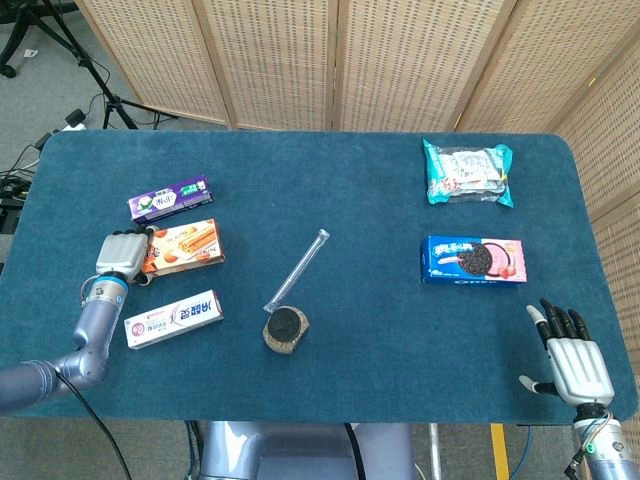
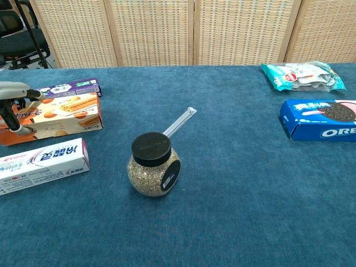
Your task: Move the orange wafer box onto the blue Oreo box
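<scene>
The orange wafer box (image 1: 186, 247) (image 2: 58, 115) is at the left of the table, its left end raised a little. My left hand (image 1: 122, 257) (image 2: 12, 104) grips that left end, with the fingers over the top edge. The blue Oreo box (image 1: 473, 260) (image 2: 322, 119) lies flat at the right side, far from the wafer box. My right hand (image 1: 570, 362) hovers near the front right corner with its fingers spread, holding nothing, and only the head view shows it.
A purple box (image 1: 170, 198) (image 2: 67, 88) lies just behind the wafer box and a white toothpaste box (image 1: 174, 318) (image 2: 41, 165) just in front. A black-lidded jar (image 1: 286, 329) (image 2: 154, 165) and a clear tube (image 1: 298, 268) sit mid-table. A teal snack bag (image 1: 467, 172) lies behind the Oreo box.
</scene>
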Motion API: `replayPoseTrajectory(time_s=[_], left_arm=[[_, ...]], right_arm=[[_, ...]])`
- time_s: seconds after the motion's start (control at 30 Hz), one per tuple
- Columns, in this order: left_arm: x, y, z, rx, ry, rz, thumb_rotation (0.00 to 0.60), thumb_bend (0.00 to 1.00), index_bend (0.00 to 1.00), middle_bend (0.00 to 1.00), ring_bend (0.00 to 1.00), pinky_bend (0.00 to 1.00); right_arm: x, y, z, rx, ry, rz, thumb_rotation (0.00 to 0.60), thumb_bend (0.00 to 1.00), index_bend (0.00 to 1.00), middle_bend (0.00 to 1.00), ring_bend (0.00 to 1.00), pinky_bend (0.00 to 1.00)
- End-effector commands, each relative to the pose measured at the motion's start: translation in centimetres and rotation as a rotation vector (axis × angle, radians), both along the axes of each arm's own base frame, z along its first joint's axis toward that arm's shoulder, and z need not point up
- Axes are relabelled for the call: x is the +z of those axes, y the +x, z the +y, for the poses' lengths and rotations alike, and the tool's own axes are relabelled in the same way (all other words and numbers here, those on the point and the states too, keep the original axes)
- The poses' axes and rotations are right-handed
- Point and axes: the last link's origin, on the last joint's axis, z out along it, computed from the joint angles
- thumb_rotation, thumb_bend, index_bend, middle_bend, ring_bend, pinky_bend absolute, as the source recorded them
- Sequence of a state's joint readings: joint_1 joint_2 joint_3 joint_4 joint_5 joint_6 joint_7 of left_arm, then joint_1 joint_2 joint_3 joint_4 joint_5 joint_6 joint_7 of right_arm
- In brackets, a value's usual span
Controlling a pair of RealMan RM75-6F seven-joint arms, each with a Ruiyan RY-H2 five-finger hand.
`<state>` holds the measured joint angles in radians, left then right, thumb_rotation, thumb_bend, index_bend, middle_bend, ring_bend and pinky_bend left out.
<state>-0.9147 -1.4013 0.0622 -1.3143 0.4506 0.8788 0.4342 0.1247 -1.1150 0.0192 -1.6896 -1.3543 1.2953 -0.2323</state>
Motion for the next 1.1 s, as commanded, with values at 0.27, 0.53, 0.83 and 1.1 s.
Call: replayPoseTrajectory(time_s=[0.27, 0.53, 0.83, 1.1], left_arm=[[-0.4, 0.6, -0.1, -0.063, 0.065, -0.037, 0.600, 0.56, 0.71, 0.37, 0.41, 0.35], [0.6, 4.6, 0.9, -0.153, 0.105, -0.122, 0.600, 0.56, 0.71, 0.37, 0.42, 0.36], [-0.3, 10.3, 1.1, -0.219, 0.070, -0.208, 0.600, 0.56, 0.71, 0.37, 0.42, 0.36], [-2.3, 15.4, 1.2, -0.221, 0.015, -0.286, 0.600, 0.55, 0.71, 0.37, 0.42, 0.36]], right_arm=[[0.1, 0.0, 0.0, -0.002, 0.000, -0.005, 0.600, 0.00, 0.00, 0.00, 0.00, 0.00], [0.1, 0.0, 0.0, -0.003, -0.002, -0.012, 0.600, 0.00, 0.00, 0.00, 0.00, 0.00], [0.2, -0.2, -0.1, -0.009, 0.003, -0.022, 0.600, 0.00, 0.00, 0.00, 0.00, 0.00], [0.3, -0.5, -0.3, -0.016, 0.008, -0.038, 0.600, 0.00, 0.00, 0.00, 0.00, 0.00]])
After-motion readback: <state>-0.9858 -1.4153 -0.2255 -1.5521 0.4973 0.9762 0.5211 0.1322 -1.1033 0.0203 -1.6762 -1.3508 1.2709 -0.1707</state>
